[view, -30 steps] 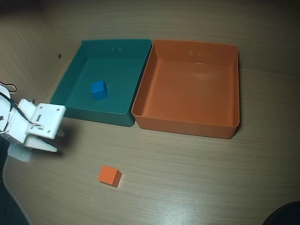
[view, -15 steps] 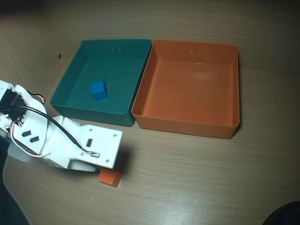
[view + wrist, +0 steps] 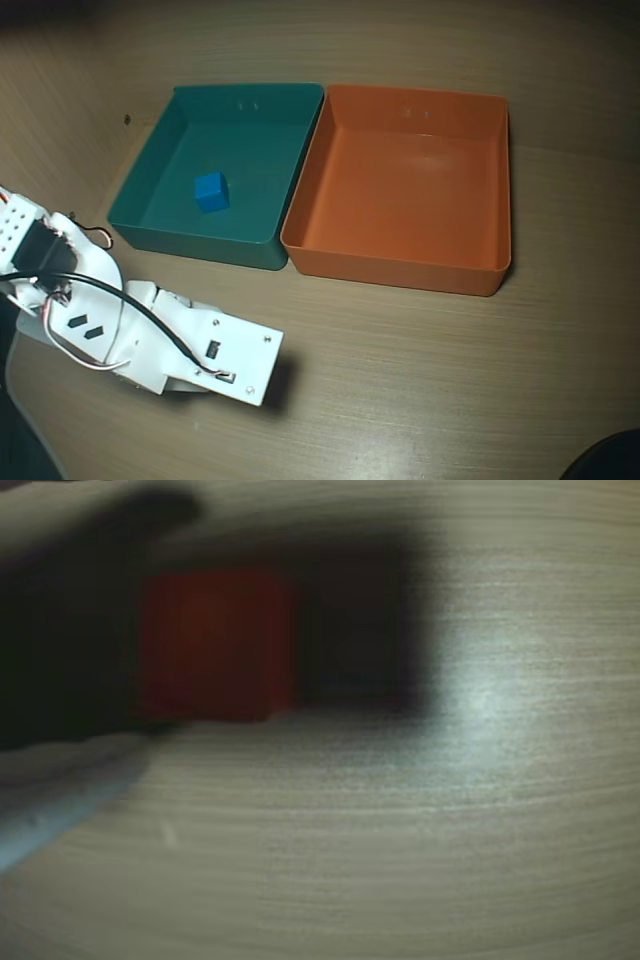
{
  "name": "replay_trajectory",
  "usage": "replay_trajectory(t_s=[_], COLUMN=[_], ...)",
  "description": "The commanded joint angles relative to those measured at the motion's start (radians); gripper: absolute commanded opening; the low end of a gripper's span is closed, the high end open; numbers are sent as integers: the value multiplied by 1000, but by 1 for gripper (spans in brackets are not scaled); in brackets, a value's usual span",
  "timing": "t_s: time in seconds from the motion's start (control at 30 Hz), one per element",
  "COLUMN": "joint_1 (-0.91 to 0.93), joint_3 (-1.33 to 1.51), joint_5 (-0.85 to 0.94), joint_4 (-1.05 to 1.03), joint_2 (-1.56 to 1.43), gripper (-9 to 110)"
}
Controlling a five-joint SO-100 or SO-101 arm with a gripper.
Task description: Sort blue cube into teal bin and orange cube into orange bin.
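Jaws are lying blurred in the wrist view, dark shapes flanking the orange cube [image 3: 215,645] on the wood-grain bench [image 3: 420,380], their grip impossible to judge. Overhead, the arm [image 3: 150,340] is covering that cube, while the blue cube [image 3: 211,191] is sitting inside the teal bin [image 3: 190,240], beside the orange bin [image 3: 400,268].

A light wood-grain table [image 3: 420,380], apparently bare elsewhere.

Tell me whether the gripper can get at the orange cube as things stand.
Probably yes. In the wrist view the orange cube sits close ahead on bare table, nothing between. The overhead view shows the arm covering that spot; whether the gripper is open is unclear.
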State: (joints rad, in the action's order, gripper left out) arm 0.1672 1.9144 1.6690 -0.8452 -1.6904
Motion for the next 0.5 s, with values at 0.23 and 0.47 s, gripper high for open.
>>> replay_trajectory(t_s=[0.23, 0.47], joint_1=[5, 28], joint_3=[-63, -44], joint_5=[8, 8], joint_4=[103, 210], joint_2=[63, 143], gripper=[28, 28])
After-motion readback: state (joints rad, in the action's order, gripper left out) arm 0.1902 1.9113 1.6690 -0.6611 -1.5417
